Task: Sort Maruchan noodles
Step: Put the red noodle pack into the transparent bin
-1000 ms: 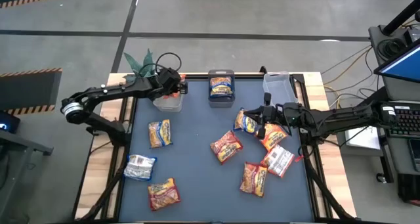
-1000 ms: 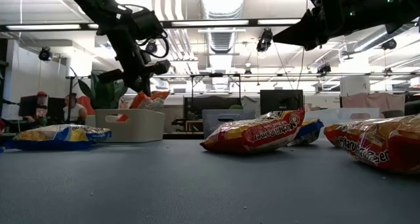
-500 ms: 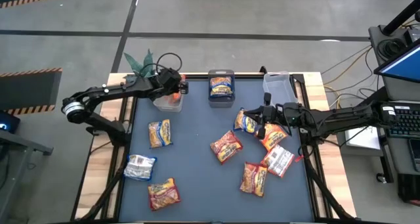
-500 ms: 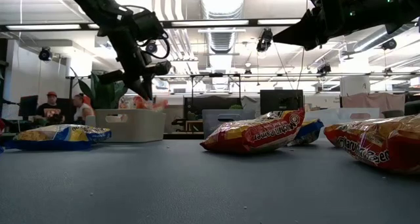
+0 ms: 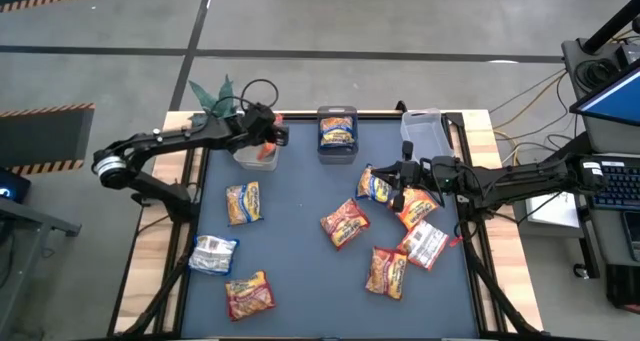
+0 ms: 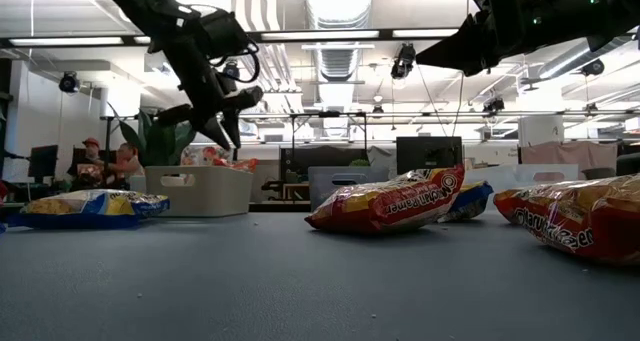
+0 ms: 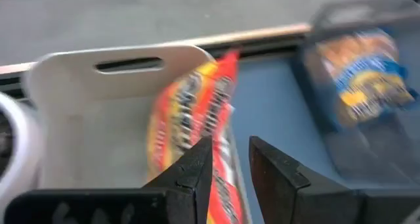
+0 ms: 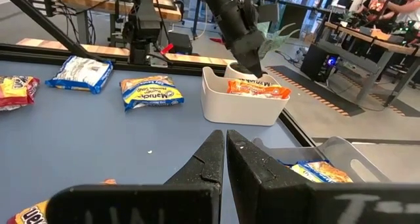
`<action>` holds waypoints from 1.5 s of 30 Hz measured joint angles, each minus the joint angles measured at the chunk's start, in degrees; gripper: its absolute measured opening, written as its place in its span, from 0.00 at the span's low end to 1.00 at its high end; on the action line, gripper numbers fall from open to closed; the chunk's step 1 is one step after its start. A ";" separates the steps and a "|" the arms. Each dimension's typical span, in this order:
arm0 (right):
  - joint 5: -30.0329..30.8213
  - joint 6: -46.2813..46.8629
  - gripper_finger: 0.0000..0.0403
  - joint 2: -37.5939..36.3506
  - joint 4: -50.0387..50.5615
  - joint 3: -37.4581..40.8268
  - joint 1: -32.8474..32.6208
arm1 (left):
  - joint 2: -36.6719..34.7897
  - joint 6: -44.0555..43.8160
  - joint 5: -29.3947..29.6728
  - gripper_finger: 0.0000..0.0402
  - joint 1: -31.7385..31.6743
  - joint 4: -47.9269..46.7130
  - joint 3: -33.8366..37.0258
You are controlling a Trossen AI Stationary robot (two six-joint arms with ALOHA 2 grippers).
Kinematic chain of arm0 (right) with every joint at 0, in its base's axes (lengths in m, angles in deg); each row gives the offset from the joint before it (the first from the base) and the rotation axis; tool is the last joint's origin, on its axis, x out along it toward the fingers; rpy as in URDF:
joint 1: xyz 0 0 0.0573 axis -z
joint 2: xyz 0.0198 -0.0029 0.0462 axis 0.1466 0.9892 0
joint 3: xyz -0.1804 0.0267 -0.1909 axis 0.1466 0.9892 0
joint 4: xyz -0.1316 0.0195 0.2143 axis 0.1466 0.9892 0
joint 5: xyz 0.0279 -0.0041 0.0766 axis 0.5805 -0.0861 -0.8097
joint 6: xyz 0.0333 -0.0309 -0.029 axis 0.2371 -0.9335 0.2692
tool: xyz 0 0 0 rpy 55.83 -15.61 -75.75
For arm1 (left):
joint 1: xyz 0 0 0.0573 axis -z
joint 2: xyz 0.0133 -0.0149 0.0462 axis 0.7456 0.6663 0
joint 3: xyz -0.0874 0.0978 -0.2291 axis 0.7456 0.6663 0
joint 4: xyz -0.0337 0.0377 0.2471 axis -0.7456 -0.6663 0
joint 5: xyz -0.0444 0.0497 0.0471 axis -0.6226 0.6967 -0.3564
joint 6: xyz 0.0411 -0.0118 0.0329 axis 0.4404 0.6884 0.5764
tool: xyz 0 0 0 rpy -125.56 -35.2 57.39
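Observation:
My left gripper point(image 5: 268, 138) hangs open above the white left bin point(image 5: 250, 159) at the table's far edge. An orange-red Maruchan packet point(image 7: 197, 112) lies inside that bin, leaning on its wall, and also shows in the right wrist view point(image 8: 258, 89). My right gripper point(image 5: 374, 178) is shut and hovers high above a blue-yellow packet point(image 5: 377, 188) right of centre. Several more packets lie flat on the blue mat: orange-yellow point(image 5: 243, 202), silvery white point(image 5: 213, 254), red point(image 5: 248, 294), red-orange point(image 5: 344, 223).
A middle bin point(image 5: 337, 146) holds a blue-yellow packet point(image 5: 337, 130); a clear bin point(image 5: 422, 131) stands at the far right. Three more packets point(image 5: 416, 206), point(image 5: 424, 244), point(image 5: 387, 272) crowd the right side. A plant point(image 5: 212, 96) sits behind the left bin. People sit in the room beyond.
My left gripper let go of the orange-red packet, which dropped from between its fingers into the left bin and now lies there. The gripper stays above the bin. The right arm kept still.

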 joint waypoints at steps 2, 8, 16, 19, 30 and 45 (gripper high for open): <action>0.00 -0.02 0.02 0.00 -0.01 0.00 -0.01 | -0.54 2.47 -2.80 0.20 0.80 -0.08 -0.56; 0.00 0.17 0.02 0.00 -0.07 0.00 0.00 | -2.91 8.69 -9.29 0.20 5.76 -0.81 -2.08; 0.00 1.52 0.02 -0.01 -0.02 -0.08 0.00 | -3.33 18.59 -11.95 0.20 17.42 -2.82 -2.17; 0.00 2.59 0.02 0.00 -0.09 -0.85 0.00 | -2.49 18.90 -11.87 0.20 22.27 -0.07 -1.07; -0.11 19.73 0.02 0.04 3.54 -2.40 0.00 | 4.36 28.89 -11.81 0.20 37.79 16.02 0.06; -11.43 52.98 0.02 7.02 13.25 -7.22 -5.66 | 18.90 38.09 -11.80 0.19 40.55 30.68 0.06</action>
